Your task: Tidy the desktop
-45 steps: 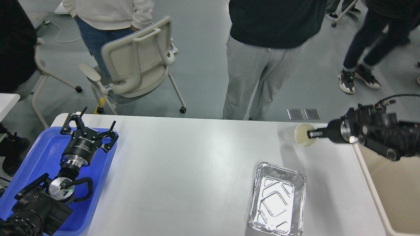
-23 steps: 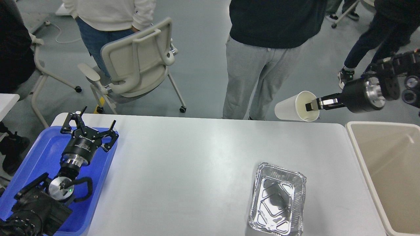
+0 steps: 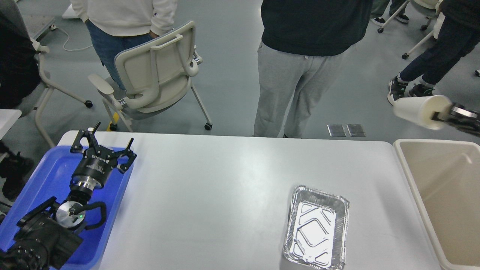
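White paper cup (image 3: pixel 420 109) hangs in the air at the far right, lying on its side with its mouth toward the right gripper (image 3: pixel 441 115); a fingertip pinches the rim, so the cup is held, though most of that gripper runs off the edge of the view; the cup is above the floor, just beyond the far edge of the beige bin (image 3: pixel 438 187) and not yet over its opening; the desktop (image 3: pixel 210 195) lies below and to the left, broad and white, bearing only a foil tray (image 3: pixel 315 228) toward its right front; the left gripper (image 3: pixel 102 147) hovers over the blue tray (image 3: pixel 45 176) at the left end of the table, its fingers spread wide and holding nothing; the step in hand looks to be disposing of the cup; the next move calls for carrying it nearer, until it is over the bin's mouth, and only then letting the fingers part, since a release here would likely drop it to the floor; after that the foil tray remains to be cleared; people and a chair (image 3: pixel 153 75) stand behind the table
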`<state>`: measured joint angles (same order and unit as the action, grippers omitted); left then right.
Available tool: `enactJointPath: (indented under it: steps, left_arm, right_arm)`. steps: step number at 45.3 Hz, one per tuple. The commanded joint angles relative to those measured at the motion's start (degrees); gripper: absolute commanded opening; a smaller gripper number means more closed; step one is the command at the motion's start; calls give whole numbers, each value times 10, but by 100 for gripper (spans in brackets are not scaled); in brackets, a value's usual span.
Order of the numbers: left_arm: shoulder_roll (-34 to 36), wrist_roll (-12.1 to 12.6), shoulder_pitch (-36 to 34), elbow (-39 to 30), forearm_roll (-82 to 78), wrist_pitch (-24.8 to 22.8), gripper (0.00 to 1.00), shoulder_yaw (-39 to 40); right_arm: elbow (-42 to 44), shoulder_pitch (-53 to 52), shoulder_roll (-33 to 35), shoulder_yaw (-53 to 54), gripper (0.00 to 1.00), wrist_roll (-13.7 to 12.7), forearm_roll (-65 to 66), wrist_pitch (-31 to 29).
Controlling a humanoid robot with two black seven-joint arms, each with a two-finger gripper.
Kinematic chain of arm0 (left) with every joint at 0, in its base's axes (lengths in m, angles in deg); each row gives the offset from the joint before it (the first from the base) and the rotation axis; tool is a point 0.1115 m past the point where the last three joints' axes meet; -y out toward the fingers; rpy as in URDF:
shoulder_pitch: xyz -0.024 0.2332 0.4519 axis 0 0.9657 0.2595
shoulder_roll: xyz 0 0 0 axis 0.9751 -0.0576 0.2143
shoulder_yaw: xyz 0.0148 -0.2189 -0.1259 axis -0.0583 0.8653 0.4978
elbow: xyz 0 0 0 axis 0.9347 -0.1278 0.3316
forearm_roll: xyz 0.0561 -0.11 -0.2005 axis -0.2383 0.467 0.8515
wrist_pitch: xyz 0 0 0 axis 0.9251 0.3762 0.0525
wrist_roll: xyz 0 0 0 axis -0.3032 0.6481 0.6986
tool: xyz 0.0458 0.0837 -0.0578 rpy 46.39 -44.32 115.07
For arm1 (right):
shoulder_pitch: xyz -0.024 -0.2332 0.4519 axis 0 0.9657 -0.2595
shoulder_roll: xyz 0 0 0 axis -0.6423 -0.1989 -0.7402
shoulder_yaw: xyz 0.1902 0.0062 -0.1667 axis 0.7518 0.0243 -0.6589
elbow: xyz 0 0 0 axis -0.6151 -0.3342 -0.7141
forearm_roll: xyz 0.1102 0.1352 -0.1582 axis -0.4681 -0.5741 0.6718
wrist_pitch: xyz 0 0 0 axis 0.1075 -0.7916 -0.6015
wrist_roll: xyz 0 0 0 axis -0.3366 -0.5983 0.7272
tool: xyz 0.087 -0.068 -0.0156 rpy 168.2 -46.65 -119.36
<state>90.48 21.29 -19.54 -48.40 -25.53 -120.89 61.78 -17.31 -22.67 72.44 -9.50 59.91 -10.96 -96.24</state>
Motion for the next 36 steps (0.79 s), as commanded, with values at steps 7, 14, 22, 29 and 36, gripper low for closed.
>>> enactJointPath:
  steps: [7,14,22,29,36]
  left_arm:
    - [0,0,0,0,0,0,100,0]
    - [0,-1,1,0,0,0,100,0]
    - [0,0,0,0,0,0,100,0]
    - [0,-1,1,0,0,0,100,0]
    - [0,-1,1,0,1,0,100,0]
  right_arm:
    - [325,335,-104,61,0,-23,-488,63]
    - [525,420,-266,117,0,-93,-542,63]
    - [565,453,-348,165,0,-113,-540,78]
    - [563,453,-369,169,0,-114,-540,122]
    - [563,453,-370,169,0,-116,-540,122]
